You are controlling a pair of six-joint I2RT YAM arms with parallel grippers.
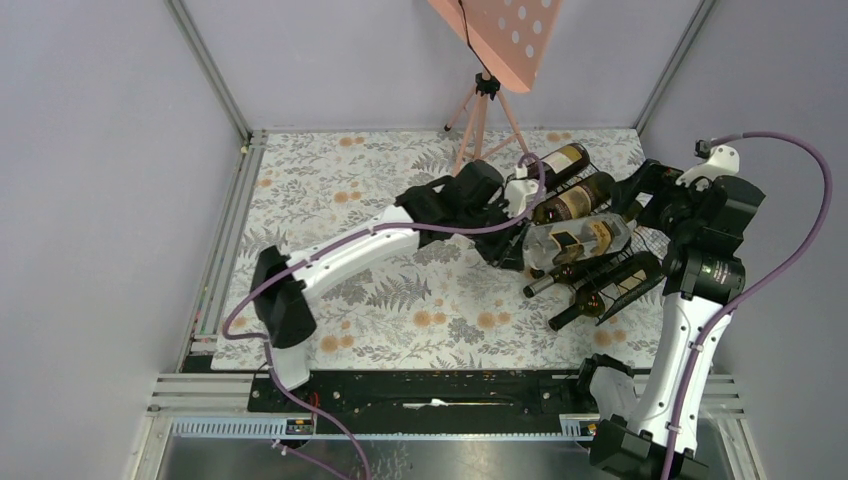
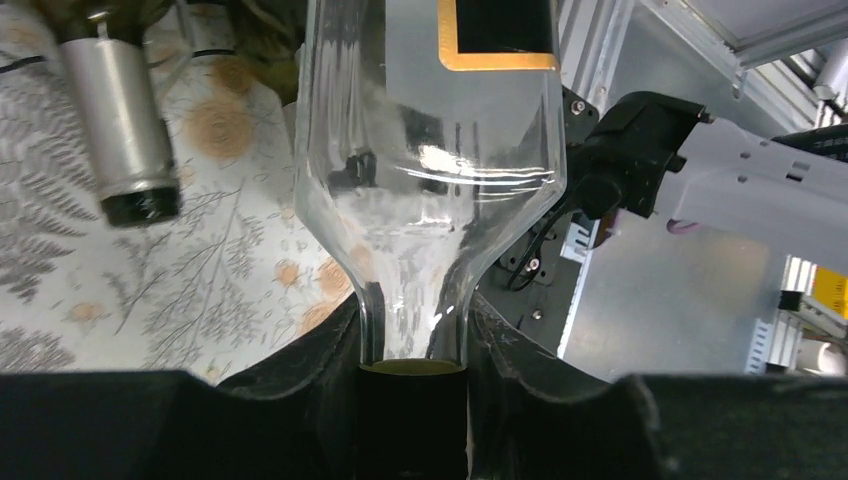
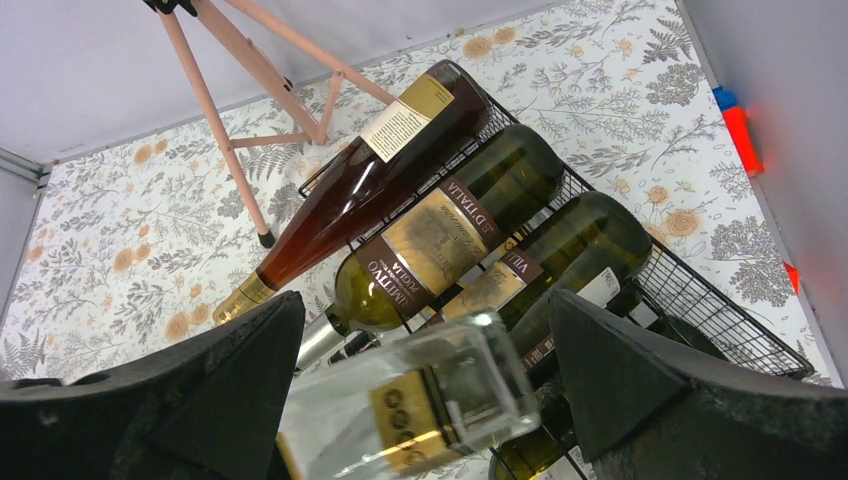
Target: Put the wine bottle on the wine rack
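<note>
The left fingers (image 2: 300, 420) are clamped tight on the neck of the clear wine bottle (image 1: 580, 240), which lies nearly level at right of centre in the top view. It sits over the middle of the black wine rack (image 1: 612, 283), in the air above the dark bottles (image 3: 450, 235) already cradled there. The right fingers (image 3: 230, 385) gape wide and hold nothing, flanking the bottle's base without touching it. The rack stands on the floral table (image 1: 330, 190).
</note>
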